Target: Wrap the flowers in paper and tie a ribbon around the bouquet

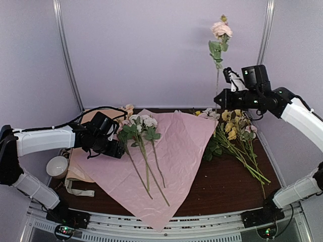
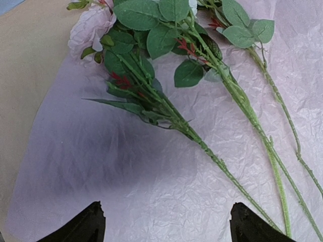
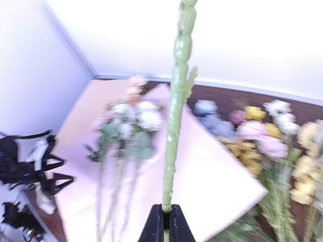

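Standing upright over the table's far right, a rose stem was clenched at its lower end by the right gripper, bloom pointed up, while the flowers were laid lengthwise on the paper, blooms away from the arms, beside the spread-open left gripper.

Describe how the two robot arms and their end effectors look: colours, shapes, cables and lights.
The left arm and right arm both have white tubular shells linked by black joints. The left end effector and right end effector are black, with dark wedge-shaped fingers. A thin black cable loops behind the left arm. Small green lights glow on the black right wrist housing.
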Tool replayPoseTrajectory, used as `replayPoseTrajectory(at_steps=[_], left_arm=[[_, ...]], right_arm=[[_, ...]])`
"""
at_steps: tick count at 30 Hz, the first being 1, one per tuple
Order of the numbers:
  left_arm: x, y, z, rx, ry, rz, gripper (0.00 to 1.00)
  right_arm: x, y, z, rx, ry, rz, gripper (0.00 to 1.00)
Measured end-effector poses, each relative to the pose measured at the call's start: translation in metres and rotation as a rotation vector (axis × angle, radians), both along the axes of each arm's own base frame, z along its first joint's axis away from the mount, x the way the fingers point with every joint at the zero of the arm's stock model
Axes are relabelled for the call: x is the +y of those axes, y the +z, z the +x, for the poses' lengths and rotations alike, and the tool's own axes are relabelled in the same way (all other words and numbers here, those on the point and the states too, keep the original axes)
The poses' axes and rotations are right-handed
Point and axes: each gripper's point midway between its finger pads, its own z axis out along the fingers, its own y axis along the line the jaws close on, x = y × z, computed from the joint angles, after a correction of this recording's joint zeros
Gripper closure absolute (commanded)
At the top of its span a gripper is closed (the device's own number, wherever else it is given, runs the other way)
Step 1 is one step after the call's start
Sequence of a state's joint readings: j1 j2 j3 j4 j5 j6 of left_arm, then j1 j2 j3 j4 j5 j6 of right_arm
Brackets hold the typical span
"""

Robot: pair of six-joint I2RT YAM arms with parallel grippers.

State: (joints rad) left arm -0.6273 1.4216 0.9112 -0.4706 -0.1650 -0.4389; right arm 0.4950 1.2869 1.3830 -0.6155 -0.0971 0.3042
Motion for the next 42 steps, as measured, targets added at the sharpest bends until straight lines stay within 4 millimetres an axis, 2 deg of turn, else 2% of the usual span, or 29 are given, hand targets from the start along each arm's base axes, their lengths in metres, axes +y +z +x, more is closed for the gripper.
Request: replayPoseTrajectory(at_steps=[2,4,5,6,9,10,11,15,18,22,25,29,32,34,36,39,40,42], left_arm=[[-0.001,0.000,0.000,0.001,-0.001,-0.004,0.11],[-0.001,0.000,0.000,0.001,-0.002,-0.005,0.11],[-0.001,0.000,0.000,0.001,-0.003,-0.006,0.11],[-0.001,0.000,0.000,0.002,-0.003,-0.006,0.11],[0.000,0.000,-0.001,0.001,-0.002,-0.007,0.11],[0.001,-0.001,-0.001,0.002,0.000,-0.006,0.11],[0.003,-0.001,-0.002,0.003,0.003,-0.004,0.11],[0.009,-0.005,-0.005,0.009,0.012,0.002,0.11],[0.011,-0.007,-0.005,0.013,0.016,0.004,0.11],[0.011,-0.007,-0.005,0.013,0.017,0.004,0.11],[0.011,-0.007,-0.005,0.013,0.018,0.005,0.11],[0.011,-0.007,-0.005,0.015,0.017,0.006,0.11],[0.011,-0.007,-0.005,0.015,0.017,0.006,0.11],[0.011,-0.008,-0.005,0.015,0.018,0.007,0.11],[0.011,-0.008,-0.005,0.016,0.018,0.007,0.11],[0.012,-0.008,-0.005,0.017,0.018,0.008,0.11],[0.012,-0.008,-0.005,0.017,0.018,0.008,0.11],[0.012,-0.008,-0.005,0.017,0.018,0.008,0.11]], right_arm=[[0.068,0.008,-0.011,0.000,0.188,0.113,1.00],[0.124,0.004,-0.015,0.043,0.310,0.207,1.00],[0.160,-0.007,-0.018,0.090,0.380,0.243,1.00],[0.185,-0.019,-0.018,0.132,0.417,0.259,1.00],[0.255,-0.079,-0.024,0.295,0.506,0.259,1.00],[0.269,-0.097,-0.027,0.335,0.520,0.251,1.00],[0.285,-0.123,-0.031,0.395,0.530,0.236,1.00],[0.307,-0.198,-0.052,0.567,0.530,0.178,1.00],[0.306,-0.223,-0.058,0.631,0.509,0.151,0.99],[0.302,-0.227,-0.054,0.634,0.485,0.144,0.69],[0.296,-0.228,-0.051,0.616,0.474,0.114,0.63],[0.283,-0.218,-0.047,0.576,0.461,0.069,0.62],[0.264,-0.194,-0.038,0.520,0.445,0.053,0.62],[0.239,-0.171,-0.026,0.471,0.411,0.056,0.61],[0.206,-0.144,-0.009,0.410,0.354,0.069,0.61],[0.139,-0.100,0.022,0.303,0.221,0.087,0.61],[0.118,-0.090,0.029,0.272,0.177,0.084,0.61],[0.062,-0.075,0.046,0.219,0.049,0.070,0.61]])
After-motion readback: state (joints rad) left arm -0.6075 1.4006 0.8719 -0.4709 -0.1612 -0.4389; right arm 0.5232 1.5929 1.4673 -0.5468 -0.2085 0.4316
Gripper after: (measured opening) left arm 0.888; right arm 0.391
